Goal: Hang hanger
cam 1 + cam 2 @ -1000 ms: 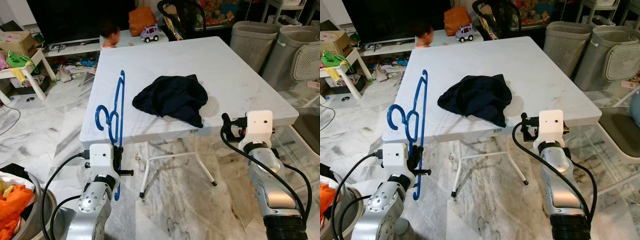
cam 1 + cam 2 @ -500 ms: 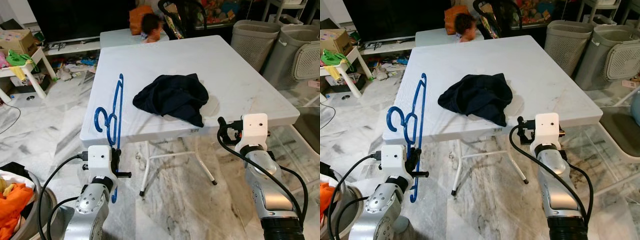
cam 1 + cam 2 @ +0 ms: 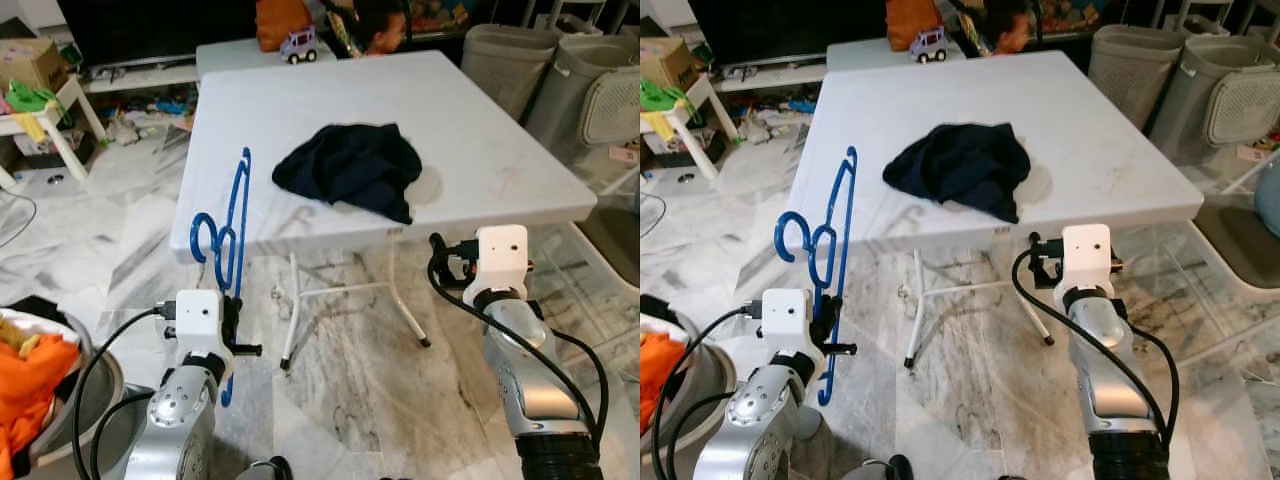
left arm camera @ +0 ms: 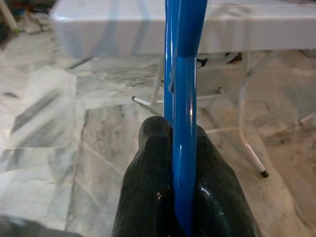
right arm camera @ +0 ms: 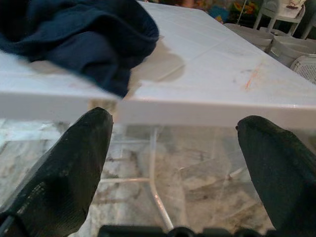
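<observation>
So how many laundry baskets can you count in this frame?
3, all on the floor. Two grey slatted ones stand past the white table's far right corner: one nearer it, one further right. A third, holding orange clothes, sits beside the left arm. More may lie out of frame.

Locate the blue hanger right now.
The blue hanger stands upright, clamped in the left tool, on the robot's left, in front of the white table's near left corner, left of the dark garment.
</observation>
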